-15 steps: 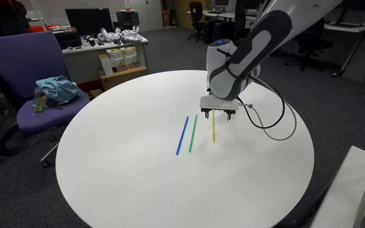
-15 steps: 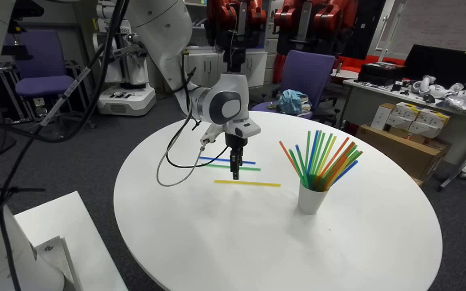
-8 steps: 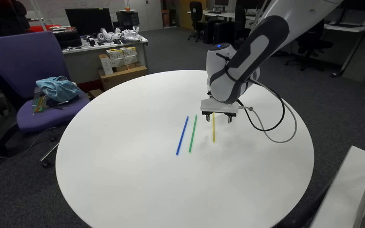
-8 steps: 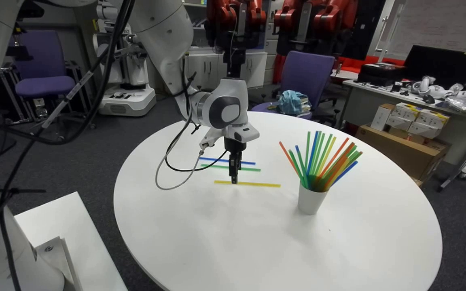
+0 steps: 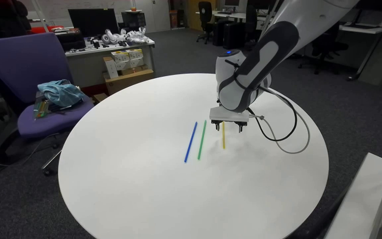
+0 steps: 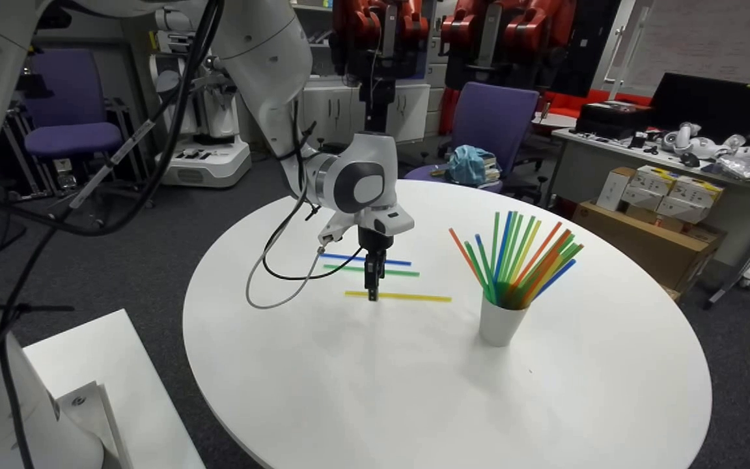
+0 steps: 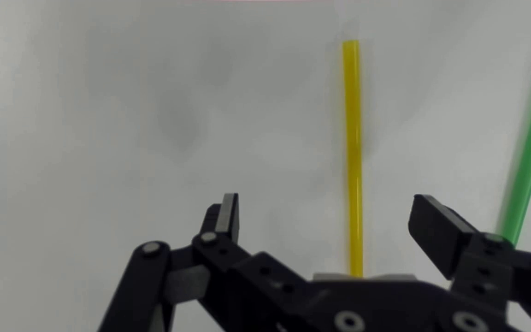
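Lowers the gripper (image 5: 229, 129), spread wide and empty, nearer the yellow straw (image 7: 355, 157), stretching along the table (image 5: 138, 166) toward twelve o'clock in the wrist view, seemingly almost within grasp.

A yellow straw (image 7: 354, 157) (slim, straight, rather glossy) is lying flat below the gripper (image 7: 327, 213), running beneath the gap between its parted jaws, nearer one.
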Available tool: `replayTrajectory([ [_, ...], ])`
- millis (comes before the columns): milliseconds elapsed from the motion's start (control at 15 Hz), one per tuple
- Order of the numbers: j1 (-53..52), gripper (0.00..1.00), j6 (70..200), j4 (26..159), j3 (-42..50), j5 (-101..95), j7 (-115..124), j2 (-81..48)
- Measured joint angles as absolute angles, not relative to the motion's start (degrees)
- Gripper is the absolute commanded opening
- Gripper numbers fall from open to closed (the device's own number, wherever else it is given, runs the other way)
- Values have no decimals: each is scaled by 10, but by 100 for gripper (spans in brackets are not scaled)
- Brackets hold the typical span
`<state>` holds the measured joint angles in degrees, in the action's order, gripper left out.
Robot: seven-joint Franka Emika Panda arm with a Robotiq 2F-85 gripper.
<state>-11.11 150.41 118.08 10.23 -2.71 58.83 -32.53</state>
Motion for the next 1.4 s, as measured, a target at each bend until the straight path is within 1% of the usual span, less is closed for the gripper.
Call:
replayTrajectory([
  [667,-110,100,1581,1186,88,13,588,-345],
  [733,-110,95,1581,1186,88,14,588,-347],
  [800,-110,74,1581,1186,88,14,588,-349],
  [933,-110,69,1581,1186,88,14,588,-352],
  [1000,-110,64,1581,1186,88,14,587,-353],
  [1333,-110,26,1581,1186,88,14,587,-354],
  [1400,-110,17,1581,1186,88,14,587,-354],
])
